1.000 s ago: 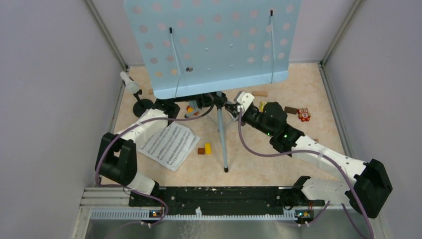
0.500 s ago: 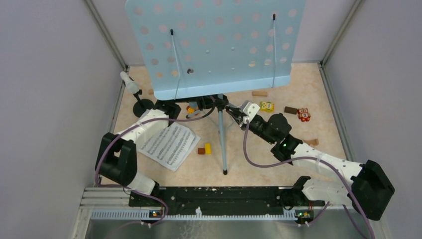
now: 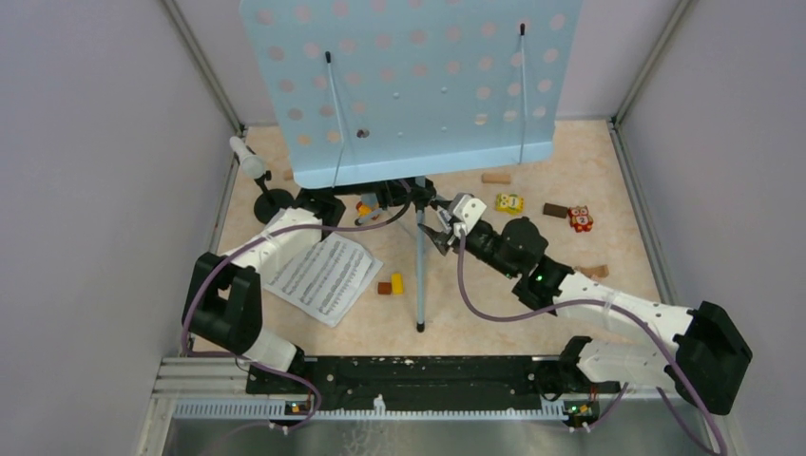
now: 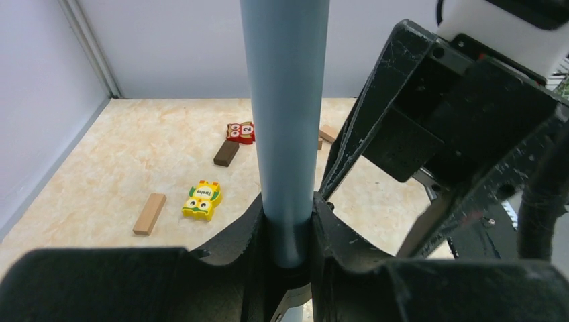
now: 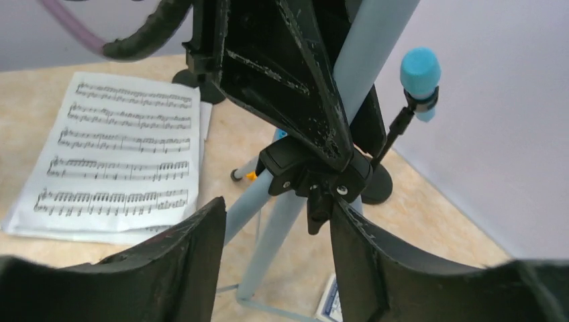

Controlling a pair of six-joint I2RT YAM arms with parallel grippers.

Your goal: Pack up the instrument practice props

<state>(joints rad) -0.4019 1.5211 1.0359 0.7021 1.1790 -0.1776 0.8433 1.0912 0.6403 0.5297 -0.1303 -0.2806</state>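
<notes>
The light-blue perforated music rack [image 3: 409,85] stands on its tripod legs [image 3: 419,275] mid-table. My left gripper [image 3: 385,198] [image 4: 287,218] is shut on the rack's pole [image 4: 285,100] just above the leg hub. My right gripper [image 3: 439,228] [image 5: 275,208] is open below the black hub knob [image 5: 319,208], with a leg between its fingers and untouched. White sheet-music pages [image 3: 323,275] [image 5: 121,154] lie left of the tripod. A white microphone [image 3: 249,157] sits in a black round-based holder [image 3: 274,201] at the left wall. A blue microphone [image 5: 420,74] stands in another holder [image 5: 376,184].
Small wooden blocks [image 3: 495,178] [image 4: 149,213], a yellow owl block [image 3: 508,202] [image 4: 202,199] and a red owl block [image 3: 580,218] [image 4: 240,131] lie right of the tripod. A card deck [image 5: 333,298] lies by the legs. Grey walls close in on three sides.
My right gripper has opened beside the tripod hub. The near leg's foot has shifted slightly left. The left gripper keeps its hold.
</notes>
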